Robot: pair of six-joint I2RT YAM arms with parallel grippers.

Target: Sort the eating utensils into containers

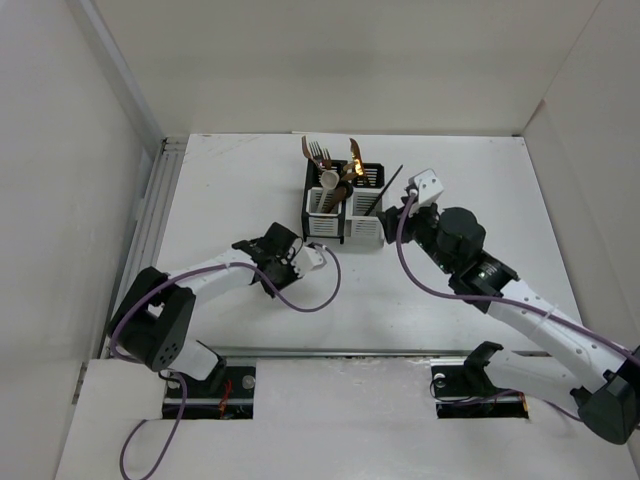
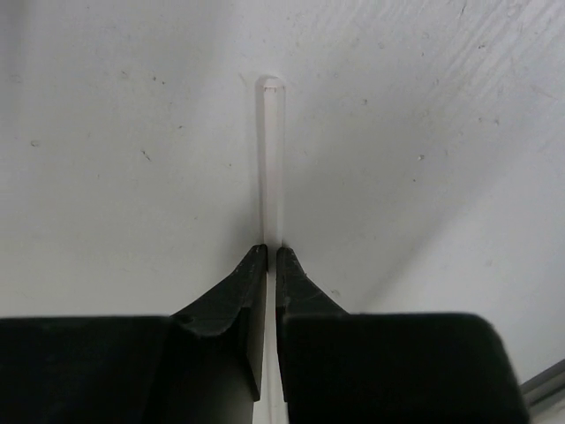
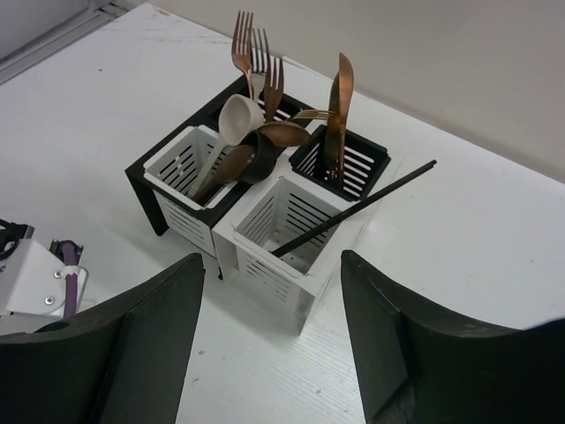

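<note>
white chopstick (image 2: 272, 159) flat on the tabletop (image 2: 106, 177), long axis pointing straight out from the left pincer (image 2: 272, 252), clenched partway along its length. containers (image 1: 362, 232) near, ahead and rightward of that arm in the top view. right pincer (image 3: 271, 265) released, empty, facing the containers.

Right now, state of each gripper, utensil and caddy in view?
caddies: upright
left gripper: shut on white chopstick
white chopstick: pinched partway along, not yet in the caddies
right gripper: open, empty
black chopstick: leaning in the caddies' near cell, end sticking out
forks: standing in the caddies, tines up
cream spoon: standing in the caddies, bowl up
</note>
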